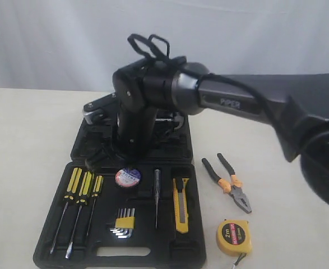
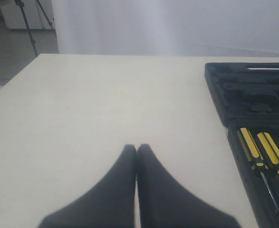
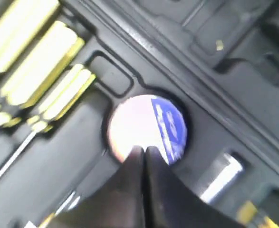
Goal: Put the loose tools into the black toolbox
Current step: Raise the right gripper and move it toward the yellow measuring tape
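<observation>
The right gripper (image 3: 144, 151) has its fingers pressed tip to tip with nothing between them. Just beyond the tips lies the tape roll (image 3: 146, 126), seated in its round recess, with the yellow screwdrivers (image 3: 49, 71) to one side. The left gripper (image 2: 137, 147) is likewise closed and empty, and its tips meet over bare table (image 2: 82, 118) beside the toolbox (image 2: 220, 104).

In the exterior view the right arm (image 1: 226, 101) comes in from the right edge to the centre of the frame. Its wrist points down over the far half of the toolbox (image 1: 119, 252), and its fingers are hidden there. In the near half, at lower centre, the tape roll (image 1: 128, 177) sits near the hinge. The knife (image 1: 181, 204) lies in its slot at that half's right side, the screwdrivers (image 1: 77, 190) at its left, and the hex keys (image 1: 125, 221) between them. The pliers (image 1: 228, 182) lie on the table to the right of the box, jaws toward the lower right. The tape measure (image 1: 233, 236) stands below them, near the bottom edge.
</observation>
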Available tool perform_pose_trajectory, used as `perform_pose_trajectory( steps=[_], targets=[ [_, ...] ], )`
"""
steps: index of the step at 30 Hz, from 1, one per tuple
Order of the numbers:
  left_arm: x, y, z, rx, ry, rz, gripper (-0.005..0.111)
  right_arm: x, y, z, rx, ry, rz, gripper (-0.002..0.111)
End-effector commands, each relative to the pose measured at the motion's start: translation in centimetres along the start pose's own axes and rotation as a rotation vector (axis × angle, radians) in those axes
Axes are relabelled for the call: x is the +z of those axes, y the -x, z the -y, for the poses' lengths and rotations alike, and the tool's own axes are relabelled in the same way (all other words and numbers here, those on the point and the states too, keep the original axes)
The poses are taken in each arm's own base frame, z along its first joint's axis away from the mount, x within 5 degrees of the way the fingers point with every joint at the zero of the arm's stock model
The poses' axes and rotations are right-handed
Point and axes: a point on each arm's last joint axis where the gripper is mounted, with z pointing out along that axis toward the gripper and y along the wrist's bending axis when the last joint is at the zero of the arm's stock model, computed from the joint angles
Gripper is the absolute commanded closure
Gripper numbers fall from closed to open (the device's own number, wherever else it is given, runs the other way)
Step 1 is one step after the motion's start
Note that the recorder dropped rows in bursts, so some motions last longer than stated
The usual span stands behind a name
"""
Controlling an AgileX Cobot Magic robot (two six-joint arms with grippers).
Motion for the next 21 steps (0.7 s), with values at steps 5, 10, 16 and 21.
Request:
perform_pose_trajectory(
  steps=[5,10,16,21],
  targets=[
    [0.0,0.0,0.1,-0.01,-0.008,0.009,0.107,-8.7,-0.7,0.9,-0.048,-0.029,0.021,0.109],
    [0.0,0.0,0.1,-0.01,-0.008,0.009,0.107,-12.1,-1.8,1.4,-0.037,-0.034,0.005,0.109],
    [0.0,0.0,0.1,-0.01,-0.008,0.009,0.107,-14.2,-4.9,2.9,-0.013,-0.057,0.011,0.109],
    [0.0,0.0,0.1,-0.01,-0.008,0.009,0.107,-14.7,-9.2,6.3,0.084,-0.085,0.033,0.109]
  ],
)
